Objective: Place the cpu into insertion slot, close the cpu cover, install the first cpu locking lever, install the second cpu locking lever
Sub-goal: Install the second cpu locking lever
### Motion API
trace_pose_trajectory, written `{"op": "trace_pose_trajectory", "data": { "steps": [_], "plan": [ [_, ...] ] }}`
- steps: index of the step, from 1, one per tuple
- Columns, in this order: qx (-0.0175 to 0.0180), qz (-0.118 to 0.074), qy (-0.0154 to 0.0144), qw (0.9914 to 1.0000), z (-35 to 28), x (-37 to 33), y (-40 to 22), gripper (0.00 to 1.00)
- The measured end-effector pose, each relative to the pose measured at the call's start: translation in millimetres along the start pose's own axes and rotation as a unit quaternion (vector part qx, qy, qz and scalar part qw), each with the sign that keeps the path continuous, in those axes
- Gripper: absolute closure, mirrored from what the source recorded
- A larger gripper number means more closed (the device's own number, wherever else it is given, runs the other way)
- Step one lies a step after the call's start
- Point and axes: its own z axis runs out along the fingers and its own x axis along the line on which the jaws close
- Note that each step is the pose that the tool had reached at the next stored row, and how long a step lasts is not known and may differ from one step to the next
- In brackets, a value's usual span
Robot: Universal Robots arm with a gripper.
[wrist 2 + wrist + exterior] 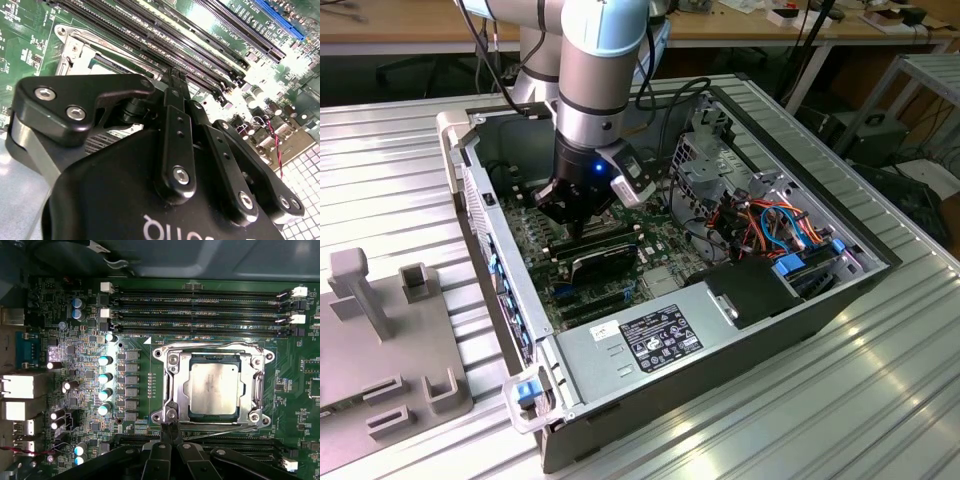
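Note:
The cpu, a flat silver-tan square, lies in the insertion slot. The silvery cpu cover is folded down flat around it. One wire locking lever runs along one side of the socket and bends around a corner. A second wire lever lies slanted along the opposite side, its looped end at a socket corner. My gripper is shut, fingertips pressed together right at that looped end. In the second wrist view the gripper hovers beside the socket. In the exterior view the gripper reaches down into the open computer case.
Long black memory slots flank the socket on both sides. Capacitors and rear ports stand nearby. The case also holds a power supply and bundled cables. A grey fixture sits at the exterior view's left.

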Motion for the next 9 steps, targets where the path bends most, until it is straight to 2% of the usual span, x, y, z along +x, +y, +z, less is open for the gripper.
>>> {"op": "trace_pose_trajectory", "data": {
  "steps": [9],
  "plan": [
    [-0.0001, 0.0, -0.0001, 1.0, 1.5, 1.5, 0.1, 0.89]
  ]
}}
